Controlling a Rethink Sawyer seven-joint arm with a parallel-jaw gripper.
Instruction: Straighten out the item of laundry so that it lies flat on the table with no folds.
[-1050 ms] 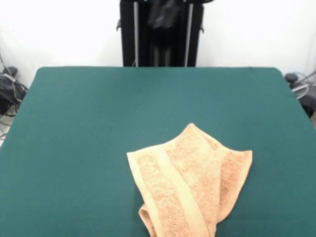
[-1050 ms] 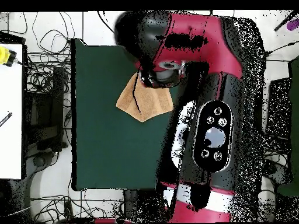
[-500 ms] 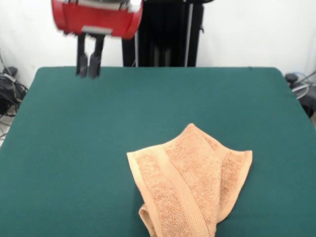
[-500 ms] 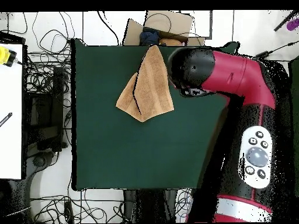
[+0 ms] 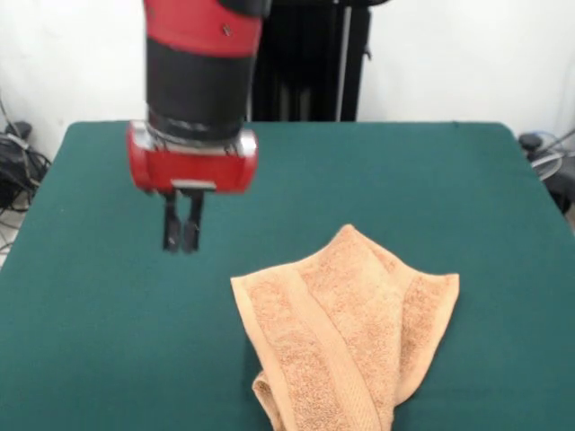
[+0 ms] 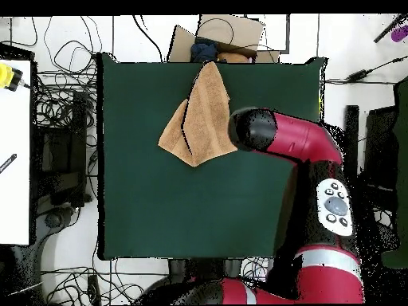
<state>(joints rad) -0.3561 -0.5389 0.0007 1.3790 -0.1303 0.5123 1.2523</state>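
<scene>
The orange-tan towel point(image 5: 346, 337) lies at the near side of the green counter point(image 5: 431, 189), a bit to the right of the middle in the front view. Its lowest part runs out of the picture at the bottom. It is not flat. It is folded over itself, with one corner poking up toward the far side and another corner sticking out to the right. A paler woven band runs slanted across the top layer. From overhead, the towel point(image 6: 199, 115) looks like a pointed shape, and one end reaches the counter's edge.

Farther back and to the left, the claw point(image 5: 181, 235) hangs over bare counter, apart from the towel and not touching it. Its two dark fingers point straight down and sit very close together, with nothing between them. Above them is the red and black arm point(image 5: 198, 85), coming down from the top.
</scene>
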